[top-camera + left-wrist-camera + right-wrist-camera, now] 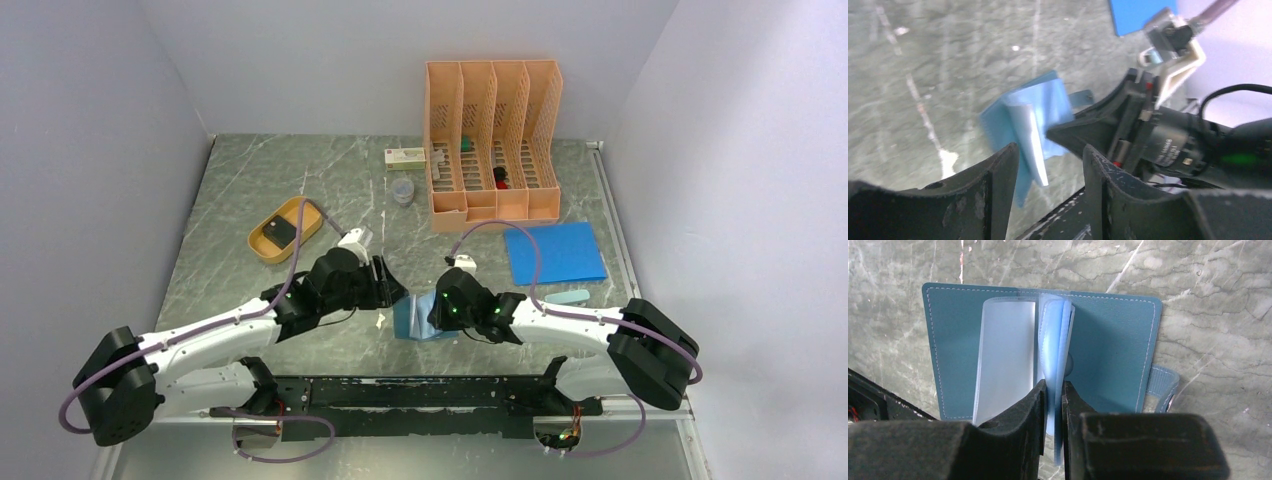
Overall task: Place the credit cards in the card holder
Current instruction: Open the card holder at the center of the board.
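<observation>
We found the right gripper (1053,390) clenched on the clear inner pockets (1053,340) of the card holder (1108,350), its fingers nipping the upright fan of leaves at the lower edge. The teal holder lay open and flat on the marble table (250,170), with its snap tab (1163,385) sticking out at 3 o'clock in the right wrist view. The left gripper (1050,155) was released, jaws standing apart. A corner of the holder's leaves showed in the gap, and we could not tell whether it touched a finger. From above, the holder sat between the two grippers, toward the table's 6 o'clock edge. One dark credit card (281,231) lay in the orange tray (256,244) at 10 o'clock from the left gripper, well apart from the holder. We noted a blue sheet (555,252) at 2 o'clock from the right gripper and an orange file rack (493,140) at 12
</observation>
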`<move>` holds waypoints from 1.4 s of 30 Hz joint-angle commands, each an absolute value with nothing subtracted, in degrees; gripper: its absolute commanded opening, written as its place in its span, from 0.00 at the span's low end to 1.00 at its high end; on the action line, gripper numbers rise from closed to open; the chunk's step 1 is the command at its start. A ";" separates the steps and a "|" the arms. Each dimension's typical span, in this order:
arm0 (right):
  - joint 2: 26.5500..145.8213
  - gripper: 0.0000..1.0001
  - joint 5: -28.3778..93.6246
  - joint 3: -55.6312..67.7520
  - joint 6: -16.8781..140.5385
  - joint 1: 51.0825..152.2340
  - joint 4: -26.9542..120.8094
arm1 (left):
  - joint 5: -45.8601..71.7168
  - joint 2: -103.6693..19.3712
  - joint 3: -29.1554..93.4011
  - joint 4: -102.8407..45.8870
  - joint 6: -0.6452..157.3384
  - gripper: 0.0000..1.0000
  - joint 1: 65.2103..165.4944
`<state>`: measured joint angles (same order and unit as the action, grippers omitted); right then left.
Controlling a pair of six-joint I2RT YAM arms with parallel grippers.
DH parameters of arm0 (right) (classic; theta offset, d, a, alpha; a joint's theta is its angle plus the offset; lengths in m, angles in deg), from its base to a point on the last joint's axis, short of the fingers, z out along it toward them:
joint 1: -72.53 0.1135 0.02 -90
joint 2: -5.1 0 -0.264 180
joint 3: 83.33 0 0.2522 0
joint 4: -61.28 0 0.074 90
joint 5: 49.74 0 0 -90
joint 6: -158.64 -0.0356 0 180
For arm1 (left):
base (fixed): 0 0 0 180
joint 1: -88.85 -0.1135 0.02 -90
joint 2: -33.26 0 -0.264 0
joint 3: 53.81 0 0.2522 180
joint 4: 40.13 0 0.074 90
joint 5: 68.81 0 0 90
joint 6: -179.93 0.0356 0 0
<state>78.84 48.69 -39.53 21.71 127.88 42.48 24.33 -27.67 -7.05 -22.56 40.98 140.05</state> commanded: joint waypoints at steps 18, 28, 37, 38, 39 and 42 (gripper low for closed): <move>77.95 0.18 48.09 -39.49 21.13 127.73 42.63 | 13.78 -50.02 -8.00 -44.52 35.90 0.28 140.53; 72.33 0.31 45.19 -43.26 18.64 127.31 44.26 | 19.89 -56.89 -9.33 -39.82 38.57 0.15 140.50; 67.01 0.39 40.63 -48.41 15.99 122.10 47.27 | 21.10 -59.17 -10.47 -39.35 39.77 0.10 140.53; 66.26 0.39 40.62 -48.88 15.85 121.65 47.32 | 21.10 -59.32 -10.47 -39.28 39.97 0.10 140.51; 65.58 0.39 40.62 -49.38 15.75 121.20 47.31 | 21.09 -59.49 -10.44 -39.15 40.14 0.10 140.49; 64.33 0.40 38.51 -50.58 15.41 119.77 47.30 | 21.10 -59.95 -10.43 -39.00 40.43 0.09 140.53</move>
<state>66.14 40.84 -49.15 16.66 121.35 45.96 17.66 -57.31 -8.61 -43.98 37.66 140.34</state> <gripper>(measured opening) 0.396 0.094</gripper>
